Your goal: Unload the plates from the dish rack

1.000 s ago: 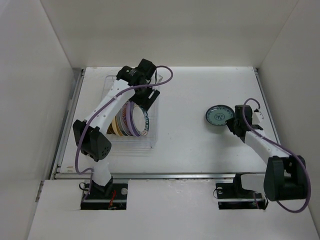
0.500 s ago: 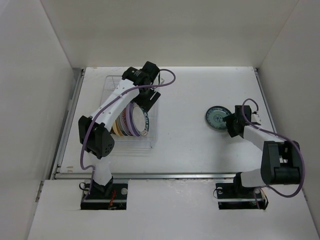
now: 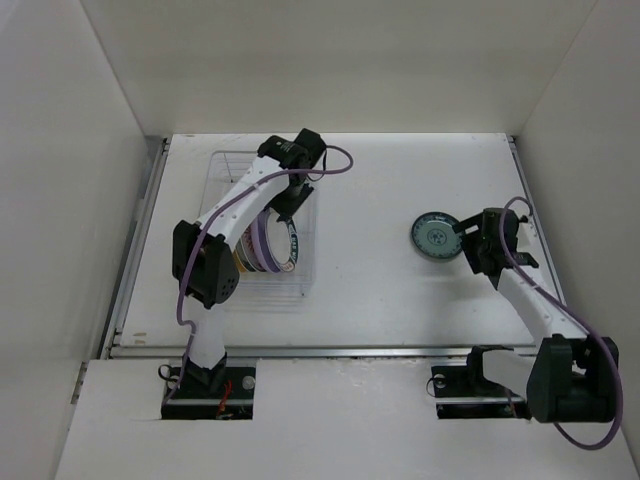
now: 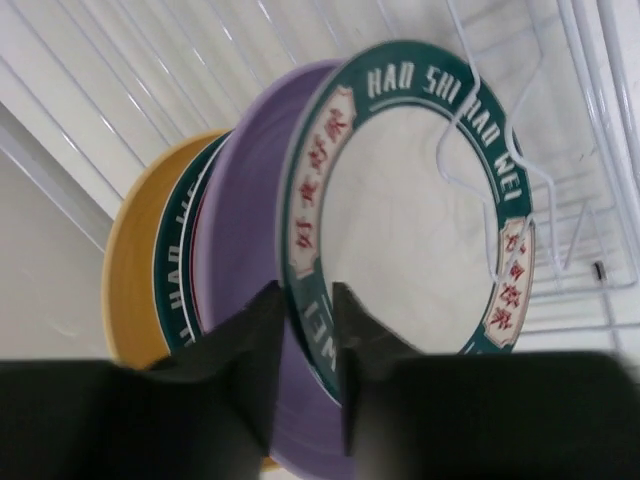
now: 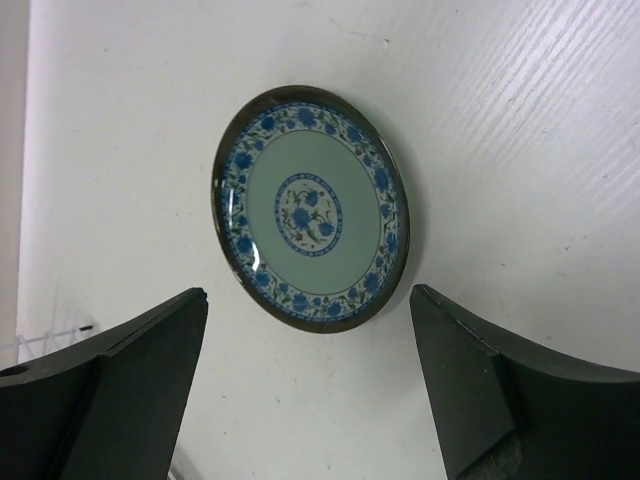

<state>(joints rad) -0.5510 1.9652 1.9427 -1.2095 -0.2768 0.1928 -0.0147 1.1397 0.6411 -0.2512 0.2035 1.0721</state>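
The dish rack (image 3: pixel 308 277) stands at the left of the table with several plates (image 3: pixel 265 245) upright in its slots. My left gripper (image 3: pixel 291 198) reaches down into it. In the left wrist view that gripper (image 4: pixel 308 300) is closing on the rim of the white plate with a dark teal lettered rim (image 4: pixel 410 200), the front one. Behind it stand a lavender plate (image 4: pixel 250 230) and a yellow-tan plate (image 4: pixel 130 270). A teal patterned plate (image 5: pixel 310 210) lies flat on the table at the right. My right gripper (image 5: pixel 310 310) is open just short of it, holding nothing.
The rack's white wires (image 4: pixel 580 200) rise close beside the front plate. White walls enclose the table on the left, back and right. The teal plate (image 3: pixel 433 237) sits near the right wall, with bare table between it and the rack.
My left gripper is closing on the rim of the front plate in the rack. My right gripper has opened, left the teal plate flat on the table and drawn back a little.
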